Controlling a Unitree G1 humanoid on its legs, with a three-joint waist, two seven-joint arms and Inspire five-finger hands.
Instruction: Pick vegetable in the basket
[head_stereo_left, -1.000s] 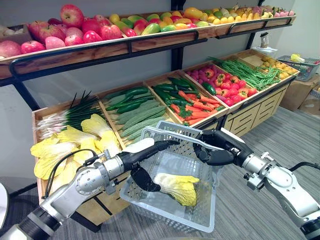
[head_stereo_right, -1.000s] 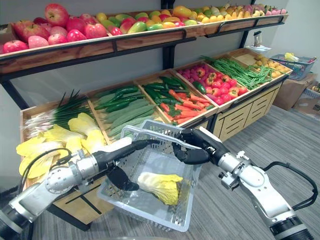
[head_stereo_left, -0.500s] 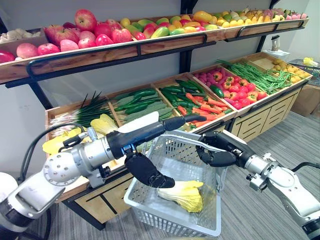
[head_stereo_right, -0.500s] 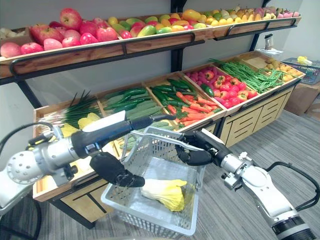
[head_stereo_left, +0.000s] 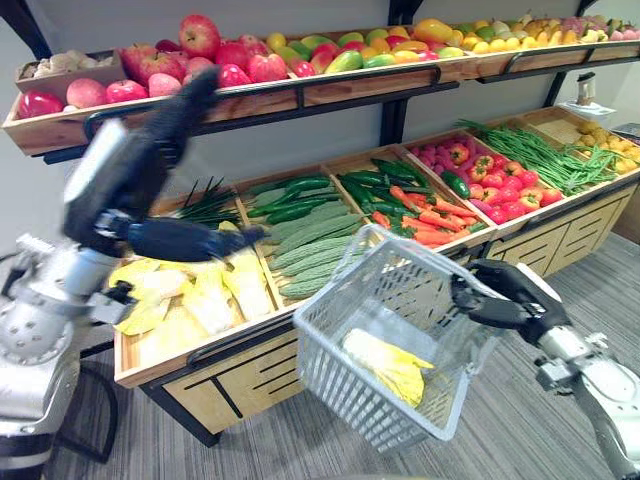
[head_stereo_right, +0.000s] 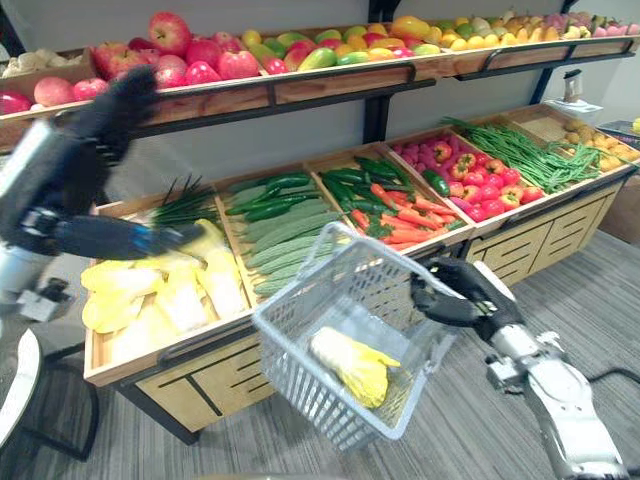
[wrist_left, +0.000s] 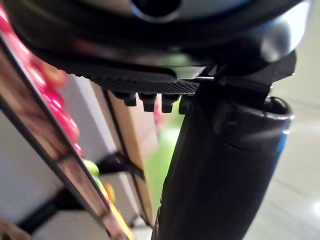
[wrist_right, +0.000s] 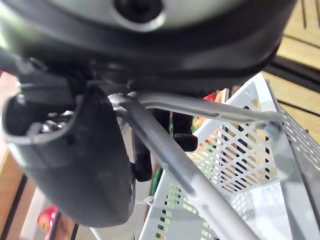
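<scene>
Left hand (head_stereo_left: 190, 240): dark, flat, over the loose cabbages (head_stereo_left: 200, 300) in the leftmost bin. Fingers look stretched out with nothing in them, though the arm is blurred.

Step, as judged: drawing the empty left hand up and away after putting the cabbage in the basket.
- If another is wanted, come down onto one head from above and close round its thick middle, not the leaf tips.
- Lift straight up before swinging across.

Edges at this end:
- The upper shelf (head_stereo_left: 330, 88) is behind the raised hand, at about the same height.
- The stand (head_stereo_left: 240, 385) has a dark front rail the load must clear.

Cucumbers (head_stereo_left: 305, 250) lie in the next bin to the right, near the basket rim.

Basket (head_stereo_left: 420, 290): white mesh, tipped with its mouth up and away from the stand, close to the front rail. One yellow-green cabbage (head_stereo_left: 385, 365) lies inside against the lower wall. The tilt could let it slide, so levelling first would help.

Right hand (head_stereo_left: 505, 290): clenched round the grey handle (wrist_right: 170, 150), carrying the basket.

Open room: bare floor (head_stereo_left: 330, 450) below and to the right of the basket.
</scene>
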